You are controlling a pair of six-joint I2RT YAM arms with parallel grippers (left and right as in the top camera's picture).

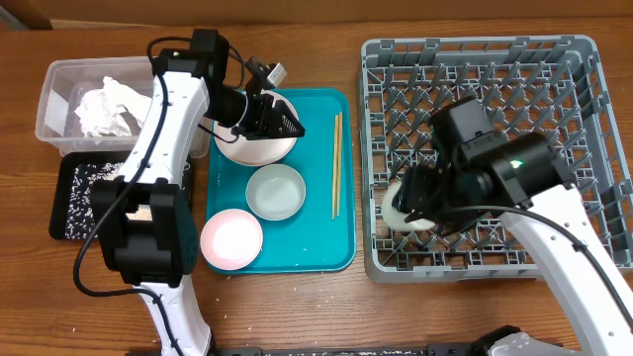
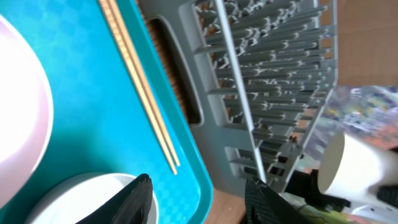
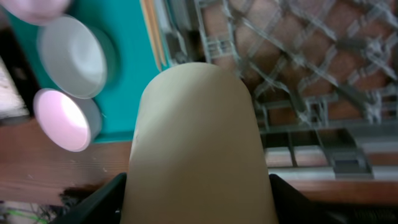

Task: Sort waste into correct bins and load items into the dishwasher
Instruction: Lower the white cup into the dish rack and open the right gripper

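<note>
Cup (image 1: pixel 401 211), overhead: clamped in the right end effector (image 1: pixel 413 203), above the rack (image 1: pixel 475 47) and not yet set down. No dish shows in the rack. Left end effector (image 1: pixel 292 127) hovers over the white plate (image 1: pixel 242 148). Chopsticks (image 1: pixel 336 163) lie just past its tip. Bowl (image 1: pixel 275 191) and pink plate (image 1: pixel 231 238) sit off to its side on the tray (image 1: pixel 316 237). Behind it, tissue (image 1: pixel 104 109) is in the tub (image 1: pixel 45 99) and rice (image 1: pixel 84 193) is in the black tray (image 1: pixel 56 198). No wrapper seen.

Left wrist: fingers (image 2: pixel 134 202) partly open, nothing between them. Chopsticks just ahead, rack beyond, cup far off to one side.

Right wrist: cup fills the frame, gripped between the fingers (image 3: pixel 93 205), with rack grid beyond and below.

Status (judgement): waste looks binned. Loading has barely begun, with the cup going in first. Plate, bowl, pink plate and chopsticks are left.
</note>
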